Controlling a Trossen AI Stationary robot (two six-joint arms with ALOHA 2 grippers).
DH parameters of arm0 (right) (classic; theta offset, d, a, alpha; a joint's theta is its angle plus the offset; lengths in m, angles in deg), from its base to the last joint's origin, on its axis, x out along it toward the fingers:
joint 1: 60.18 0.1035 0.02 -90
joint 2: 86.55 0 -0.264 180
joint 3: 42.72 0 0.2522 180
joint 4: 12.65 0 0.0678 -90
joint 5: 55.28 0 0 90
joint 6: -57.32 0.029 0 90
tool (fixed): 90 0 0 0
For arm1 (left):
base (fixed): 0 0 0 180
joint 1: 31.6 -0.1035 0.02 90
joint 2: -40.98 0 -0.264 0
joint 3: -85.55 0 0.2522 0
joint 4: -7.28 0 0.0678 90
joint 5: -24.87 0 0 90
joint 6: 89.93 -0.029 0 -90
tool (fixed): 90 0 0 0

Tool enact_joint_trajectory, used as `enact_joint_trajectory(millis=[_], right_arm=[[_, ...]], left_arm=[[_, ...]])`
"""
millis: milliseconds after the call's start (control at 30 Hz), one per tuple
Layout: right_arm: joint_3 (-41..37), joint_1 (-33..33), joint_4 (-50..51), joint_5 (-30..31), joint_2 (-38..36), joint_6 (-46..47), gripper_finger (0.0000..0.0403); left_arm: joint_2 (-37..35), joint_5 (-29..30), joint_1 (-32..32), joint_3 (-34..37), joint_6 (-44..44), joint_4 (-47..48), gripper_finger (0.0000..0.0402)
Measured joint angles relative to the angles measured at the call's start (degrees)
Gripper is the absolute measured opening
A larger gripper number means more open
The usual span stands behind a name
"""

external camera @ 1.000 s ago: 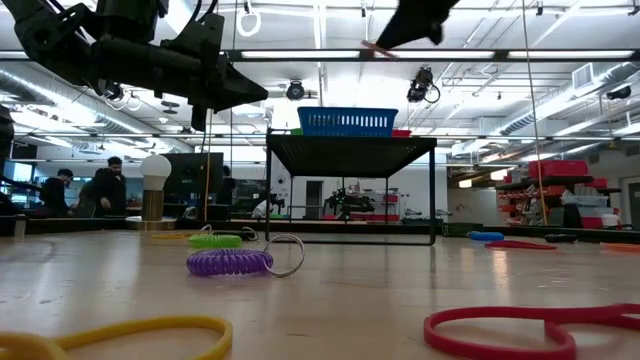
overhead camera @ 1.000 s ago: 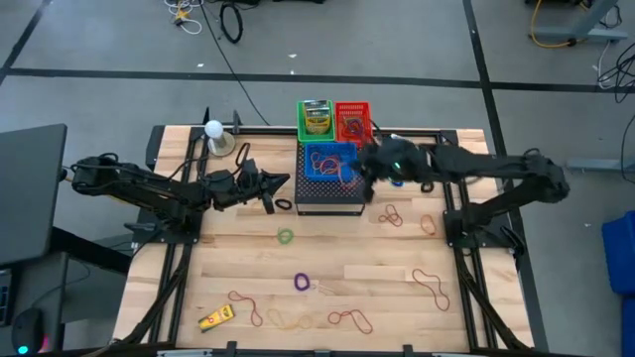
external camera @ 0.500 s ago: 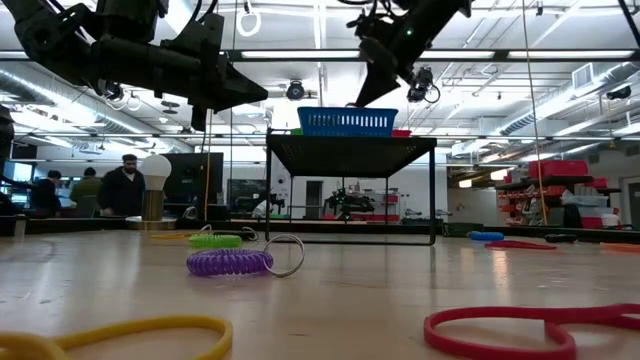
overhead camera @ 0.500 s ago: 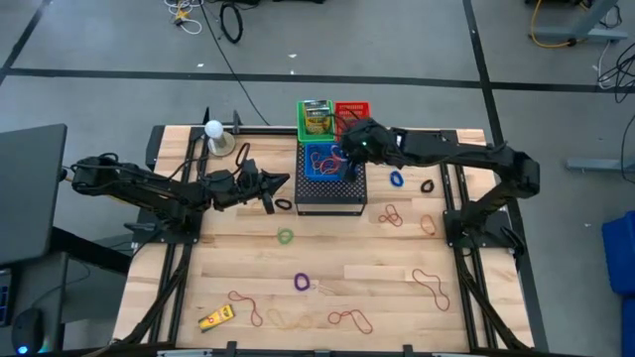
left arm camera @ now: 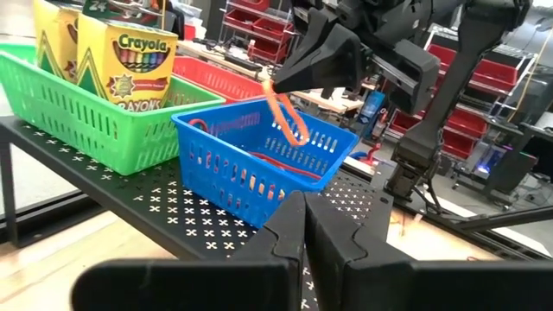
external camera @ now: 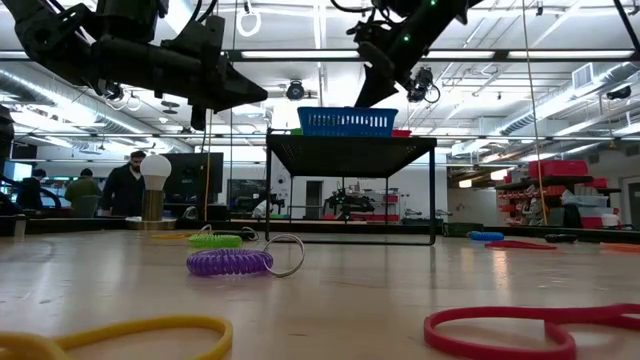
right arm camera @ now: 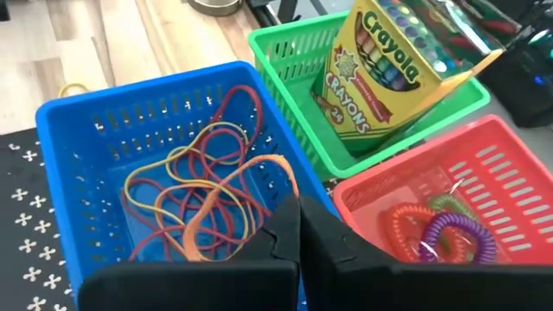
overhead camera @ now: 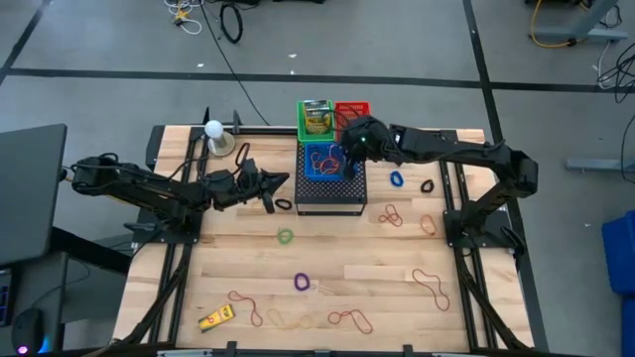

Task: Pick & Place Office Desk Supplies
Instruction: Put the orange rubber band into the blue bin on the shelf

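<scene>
High view: since a second ago the right tool (overhead camera: 349, 151) has swung from beside the black stand (overhead camera: 329, 198) to over the blue basket (overhead camera: 327, 162); left tool (overhead camera: 282, 181) unchanged, clenched, empty, above the tabletop (overhead camera: 377, 268).

Left wrist view: right tool pinches an orange rubber band (left arm camera: 285, 112), dangling into the blue basket.

Right wrist view: blue basket holds tangled rubber bands (right arm camera: 194, 194); green basket (right arm camera: 302, 60) a crayon box (right arm camera: 380, 65); red basket (right arm camera: 484, 173) coiled rings (right arm camera: 441, 229).

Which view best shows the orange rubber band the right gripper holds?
Left wrist view: the orange rubber band dangles from the right gripper over the blue basket. Right wrist view shows it too; high and low views don't resolve it.
</scene>
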State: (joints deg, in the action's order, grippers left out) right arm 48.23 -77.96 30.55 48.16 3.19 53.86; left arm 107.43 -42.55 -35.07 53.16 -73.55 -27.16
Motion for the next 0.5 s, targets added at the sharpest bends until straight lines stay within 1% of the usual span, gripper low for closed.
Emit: enact_joint_trajectory(millis=[167, 300, 500], right_arm=[[0.0, -0.48, -0.04, -0.35, 0.0, 0.76, 0.0], [0.0, -0.48, -0.35, -0.39, 0.25, 1.58, 0.0], [-0.07, -0.46, -1.6, -4.4, 1.51, 1.74, 0.0]], left_arm=[[0.0, -0.69, 0.0, 0.0, -0.05, 0.0, 0.0012], [0.0, -0.42, 0.0, 0.0, -2.23, -0.01, 0.0012], [0.0, -1.21, 0.0, -0.01, -1.14, -1.01, 0.0012]])
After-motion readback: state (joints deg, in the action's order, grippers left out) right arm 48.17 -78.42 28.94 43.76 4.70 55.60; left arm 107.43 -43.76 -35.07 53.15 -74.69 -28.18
